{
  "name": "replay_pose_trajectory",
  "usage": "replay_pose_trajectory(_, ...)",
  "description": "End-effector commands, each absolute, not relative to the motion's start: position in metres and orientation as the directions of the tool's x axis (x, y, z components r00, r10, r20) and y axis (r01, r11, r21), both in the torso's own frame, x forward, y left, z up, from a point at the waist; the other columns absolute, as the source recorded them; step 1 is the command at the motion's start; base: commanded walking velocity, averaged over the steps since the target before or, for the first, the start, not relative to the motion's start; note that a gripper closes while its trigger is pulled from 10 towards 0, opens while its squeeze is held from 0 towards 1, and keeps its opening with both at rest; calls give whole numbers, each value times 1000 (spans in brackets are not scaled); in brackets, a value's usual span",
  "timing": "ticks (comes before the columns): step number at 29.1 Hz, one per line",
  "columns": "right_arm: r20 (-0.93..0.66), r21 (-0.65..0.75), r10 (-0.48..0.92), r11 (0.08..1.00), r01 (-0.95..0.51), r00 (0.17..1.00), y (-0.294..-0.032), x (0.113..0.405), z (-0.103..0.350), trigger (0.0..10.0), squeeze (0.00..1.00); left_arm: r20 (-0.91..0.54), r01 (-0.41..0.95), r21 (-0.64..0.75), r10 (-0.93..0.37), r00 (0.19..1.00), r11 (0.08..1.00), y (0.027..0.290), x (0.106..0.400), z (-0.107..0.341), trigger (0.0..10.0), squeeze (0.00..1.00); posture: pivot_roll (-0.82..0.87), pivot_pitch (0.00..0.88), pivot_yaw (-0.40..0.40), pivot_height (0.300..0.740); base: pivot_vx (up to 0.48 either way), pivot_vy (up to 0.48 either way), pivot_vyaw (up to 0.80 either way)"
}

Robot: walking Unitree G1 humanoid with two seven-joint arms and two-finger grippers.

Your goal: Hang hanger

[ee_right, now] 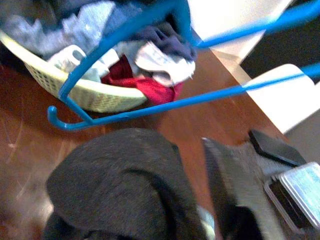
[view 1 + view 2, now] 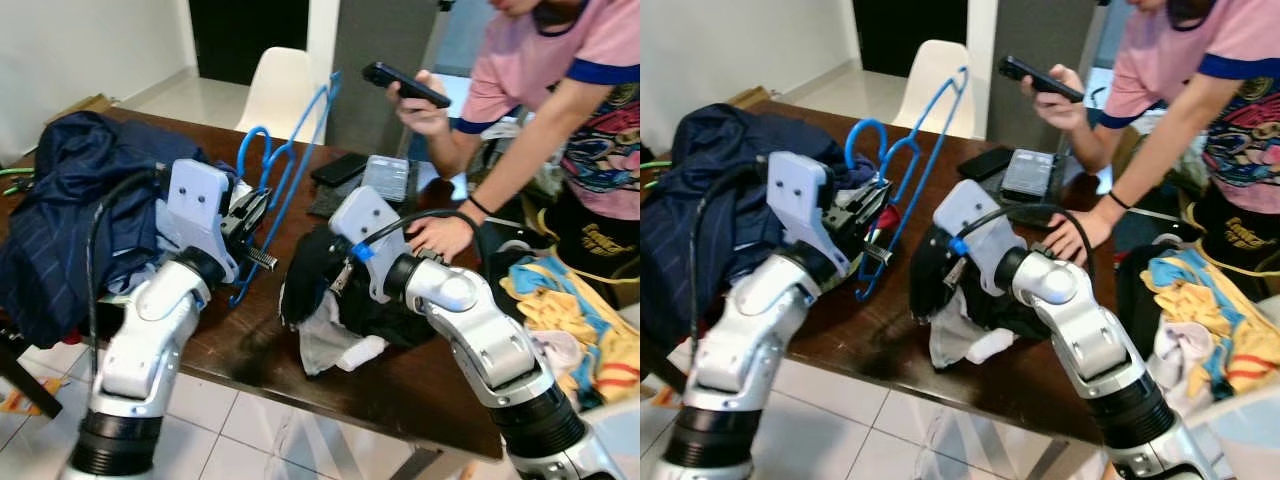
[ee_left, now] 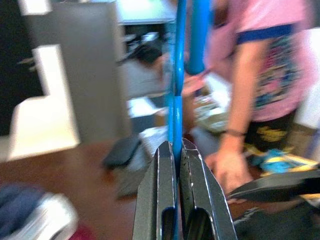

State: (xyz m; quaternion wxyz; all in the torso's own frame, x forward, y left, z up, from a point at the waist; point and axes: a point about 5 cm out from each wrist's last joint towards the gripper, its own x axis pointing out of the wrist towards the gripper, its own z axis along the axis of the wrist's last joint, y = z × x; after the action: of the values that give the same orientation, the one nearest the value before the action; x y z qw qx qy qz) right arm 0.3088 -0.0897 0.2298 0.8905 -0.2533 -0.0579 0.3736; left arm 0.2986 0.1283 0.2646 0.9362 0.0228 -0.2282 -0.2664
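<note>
Nearest you, right gripper [image 2: 345,275] holds dark clothing [image 2: 330,290] over the worktop [image 2: 250,340], its fingers obscured. Beyond, left gripper [image 3: 175,170] clamps the upright blue hanger [image 2: 290,170]; behind, a cream basket [image 1: 95,95] holds mixed laundry [image 1: 150,65].

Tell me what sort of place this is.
Most likely a home dining area used for sorting laundry: a dark wooden table with a white chair behind it, tiled floor, a laundry basket of clothes, and a blue hanger gripped in the left end effector.
</note>
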Motion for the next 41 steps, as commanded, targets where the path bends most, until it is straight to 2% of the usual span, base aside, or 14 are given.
replay_pose_trajectory(1,-119,-515,644,610,-602,755,-98,313,225,10000,1000,419,525,232,-571,706,819,141,295,285,10000,0,55,87,-20,740,0,0,0)
replay_pose_trajectory(7,-109,-519,593,650,-554,798,-117,318,229,10000,1000,410,529,327,-622,667,783,161,293,310,10000,0,58,90,-22,740,0,0,0)
replay_pose_trajectory(12,-71,-492,516,726,-480,853,-159,323,245,10000,1000,279,622,443,-759,589,646,171,281,315,10000,0,55,93,-22,740,0,0,0)
replay_pose_trajectory(18,-117,-462,574,691,-556,810,-187,308,248,10000,969,196,632,487,-781,594,603,180,282,312,10000,0,46,97,-22,740,0,0,0)
replay_pose_trajectory(19,-167,-422,641,640,-642,749,-189,296,246,10000,737,182,632,492,-781,597,598,182,283,312,10000,0,43,100,-21,740,0,0,0)
replay_pose_trajectory(21,-275,-339,770,483,-807,576,-187,268,238,10000,561,153,648,493,-791,593,581,186,283,311,10000,0,42,101,-20,740,0,0,0)
replay_pose_trajectory(24,-331,-263,836,364,-893,438,-182,248,231,10000,443,135,659,495,-799,586,567,187,283,309,10000,0,42,102,-18,740,0,0,0)
replay_pose_trajectory(25,-347,-226,855,321,-920,384,-179,242,229,10000,86,129,664,494,-803,582,561,188,282,308,10000,0,45,104,-17,740,0,0,0)
replay_pose_trajectory(27,-385,-208,854,290,-934,351,-179,237,225,10000,0,125,669,491,-806,579,557,188,282,308,10000,0,47,104,-16,740,0,0,0)
replay_pose_trajectory(33,-289,-187,893,300,-935,344,-190,235,242,10000,0,76,752,462,-866,494,469,185,272,303,10000,0,50,105,-16,740,0,0,0)
replay_pose_trajectory(35,-17,-195,949,305,-932,314,-197,232,282,10000,0,26,826,422,-916,400,373,185,261,298,10000,0,53,106,-16,740,0,0,0)
replay_pose_trajectory(37,-17,-195,949,305,-932,314,-197,232,282,10000,0,26,826,422,-916,400,373,185,261,298,10000,0,53,106,-16,740,0,0,0)
replay_pose_trajectory(38,143,-224,949,309,-924,282,-205,228,307,10000,0,-24,870,380,-937,348,314,189,256,292,10000,0,58,106,-16,740,0,0,0)
replay_pose_trajectory(41,263,-271,939,294,-917,223,-213,220,330,10000,0,-84,918,310,-954,287,248,197,252,282,10000,0,61,106,-12,740,0,0,0)
